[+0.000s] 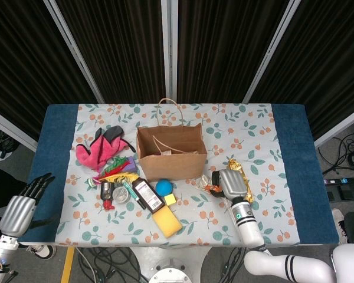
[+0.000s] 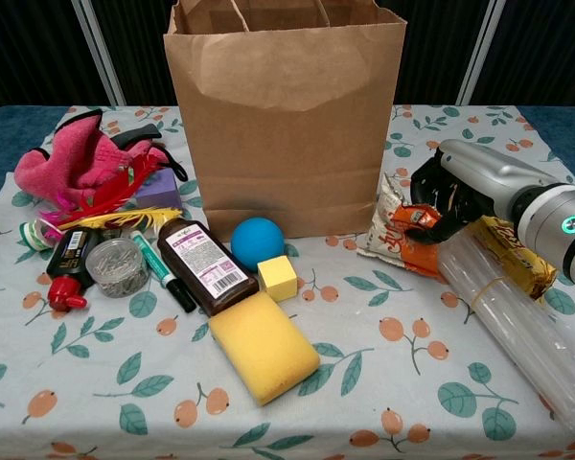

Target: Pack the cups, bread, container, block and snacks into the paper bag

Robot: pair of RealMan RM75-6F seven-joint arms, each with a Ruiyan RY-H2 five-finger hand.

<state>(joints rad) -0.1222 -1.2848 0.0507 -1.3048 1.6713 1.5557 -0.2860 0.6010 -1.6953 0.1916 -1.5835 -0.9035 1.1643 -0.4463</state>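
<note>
Dark curtains behind; floral cloth (image 1: 256, 127) on table. Bag (image 2: 286, 115) upright, mouth open, centre. Right hand (image 2: 460, 187) closed around the orange snack pack (image 2: 407, 235), just right of the bag base; pack crumpled in its grasp. Judgement: light, soft, crinkly film (slippery), so pinch mid-body, not the corner. Bundle of clear plastic tubes (image 2: 517, 321) beside the hand: light, rolls. Left hand (image 1: 22, 203) off-table, fingers apart, holding nothing.

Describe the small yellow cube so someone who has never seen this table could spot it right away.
Start at the brown paper bag standing mid-table. In front of it lies a blue ball, and the yellow cube sits just beside that ball, nearer the table's front edge. It is far smaller and sharper-edged than the yellow sponge lying before it.
</note>
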